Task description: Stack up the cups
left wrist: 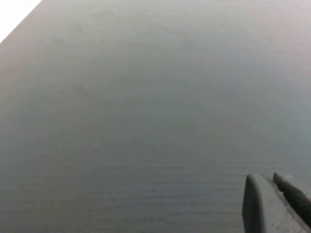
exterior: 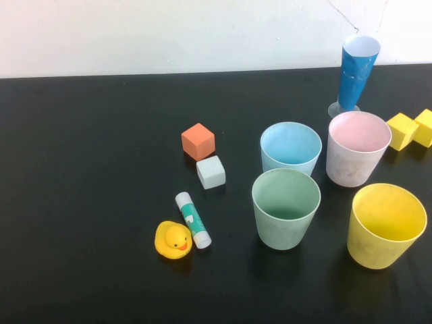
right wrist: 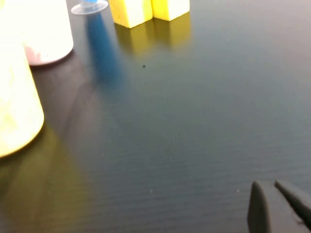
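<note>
Our left gripper (left wrist: 272, 204) and right gripper (right wrist: 274, 206) hover over the black tabletop (exterior: 88, 202), jaws pressed together, empty. The four matte tapered plastic cups stand apart and upright near its right edge, unstacked: light blue (exterior: 291, 148), pale pink (exterior: 357, 148), pale green (exterior: 285, 208), yellow (exterior: 385, 225), mouths up for nesting.

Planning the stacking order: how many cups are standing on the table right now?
4, all separate and upright: light blue cup mid-table, pale pink cup to its right, pale green cup nearer the robot, yellow cup nearest right. None looks hidden.
</note>
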Controlling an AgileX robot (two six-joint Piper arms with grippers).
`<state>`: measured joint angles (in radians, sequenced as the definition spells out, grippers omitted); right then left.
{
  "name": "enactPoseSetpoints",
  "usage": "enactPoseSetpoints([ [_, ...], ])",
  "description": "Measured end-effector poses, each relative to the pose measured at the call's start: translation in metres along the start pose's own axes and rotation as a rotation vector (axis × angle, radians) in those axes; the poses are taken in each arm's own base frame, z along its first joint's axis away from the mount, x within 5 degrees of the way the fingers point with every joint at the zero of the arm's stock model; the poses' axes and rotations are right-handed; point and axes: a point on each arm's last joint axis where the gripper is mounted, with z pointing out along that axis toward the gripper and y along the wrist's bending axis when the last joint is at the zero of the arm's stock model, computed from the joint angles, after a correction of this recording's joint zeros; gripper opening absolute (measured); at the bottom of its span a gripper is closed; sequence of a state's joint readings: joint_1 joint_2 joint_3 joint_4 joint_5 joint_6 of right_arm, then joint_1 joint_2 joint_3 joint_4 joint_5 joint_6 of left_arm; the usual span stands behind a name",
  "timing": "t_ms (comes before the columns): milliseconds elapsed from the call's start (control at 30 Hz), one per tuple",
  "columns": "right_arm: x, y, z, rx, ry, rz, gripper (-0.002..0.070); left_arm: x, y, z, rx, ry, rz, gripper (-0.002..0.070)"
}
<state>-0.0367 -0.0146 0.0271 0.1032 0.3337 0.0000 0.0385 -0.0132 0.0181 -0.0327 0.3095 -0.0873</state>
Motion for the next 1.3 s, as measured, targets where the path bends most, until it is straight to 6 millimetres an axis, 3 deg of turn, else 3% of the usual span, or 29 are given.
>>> enactPoseSetpoints([
  [967, 0.0, 0.001, 0.0, -0.015, 0.0, 0.043, -0.0003, 0.0, 0.0, 0.0, 0.0, 0.0, -0.002, 0.0001],
  [1100, 0.0, 0.006, 0.0, -0.062, 0.003, 0.203, -0.0003, 0.0, 0.0, 0.0, 0.0, 0.0, -0.002, 0.0001],
  [1300, -0.004, 0.017, -0.002, -0.192, 0.02, 0.654, -0.0003, -0.002, 0.0, 0.0, -0.004, -0.019, 0.004, 0.0],
])
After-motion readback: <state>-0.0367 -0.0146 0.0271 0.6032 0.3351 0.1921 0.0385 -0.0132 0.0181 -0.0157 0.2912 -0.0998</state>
